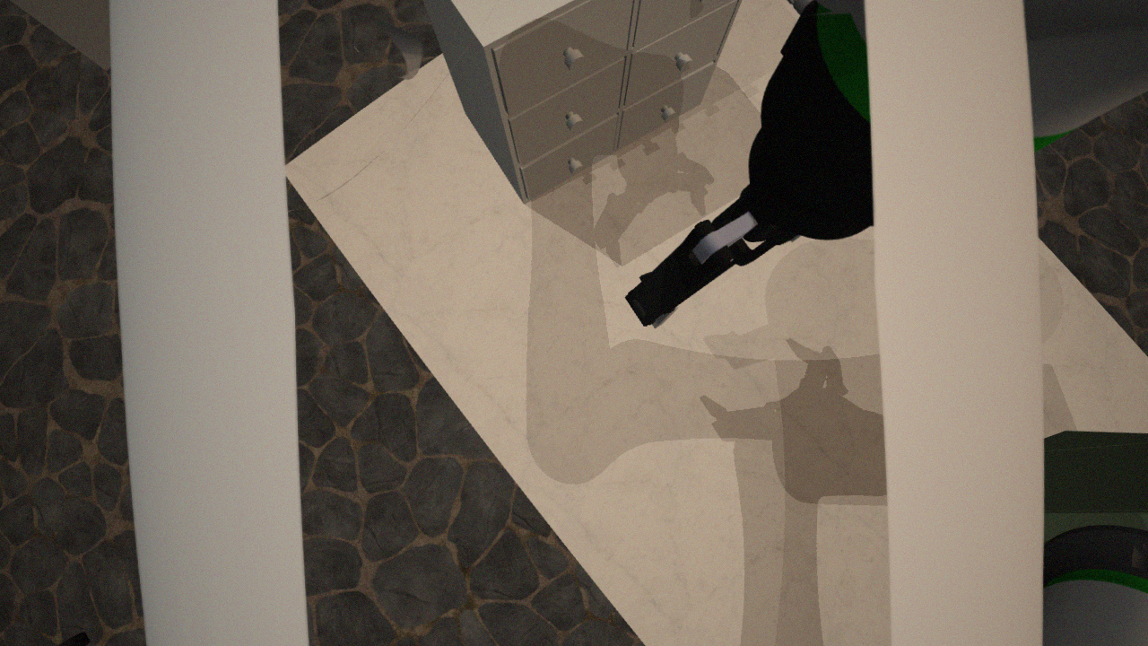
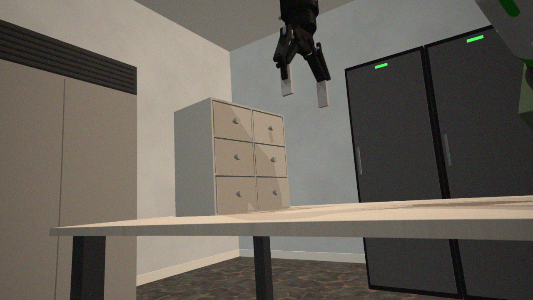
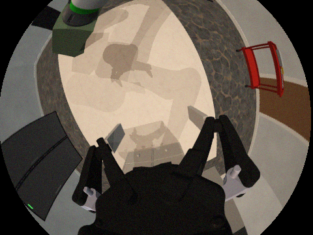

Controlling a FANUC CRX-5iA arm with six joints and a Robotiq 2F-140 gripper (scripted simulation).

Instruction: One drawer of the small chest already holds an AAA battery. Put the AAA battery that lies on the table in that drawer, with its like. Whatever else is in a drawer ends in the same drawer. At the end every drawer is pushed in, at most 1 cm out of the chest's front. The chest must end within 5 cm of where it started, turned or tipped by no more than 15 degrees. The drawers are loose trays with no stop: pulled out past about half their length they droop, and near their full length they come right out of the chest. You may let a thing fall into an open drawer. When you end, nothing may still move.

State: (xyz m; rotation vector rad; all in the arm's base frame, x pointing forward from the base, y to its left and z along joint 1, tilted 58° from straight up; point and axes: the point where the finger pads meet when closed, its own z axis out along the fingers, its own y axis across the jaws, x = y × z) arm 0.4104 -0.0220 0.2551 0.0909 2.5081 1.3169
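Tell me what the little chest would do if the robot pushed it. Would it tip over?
The chest looks stiff, with flat boxy sides, so it probably wouldn't bend. It stands flat on the table, so a low push might slide it; a push up high could tip it.

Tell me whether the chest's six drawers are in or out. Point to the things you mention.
In: the exterior view shows all six drawer fronts (image 2: 232,196) lying flush with the front of the chest (image 2: 193,160).

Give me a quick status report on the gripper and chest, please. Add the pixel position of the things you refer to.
Gripper (image 2: 305,100) (image 3: 154,121) open, nothing held. Chest (image 2: 193,160) upright, all six drawers shut. Loose battery not seen; nothing visibly blocking drawer fronts.
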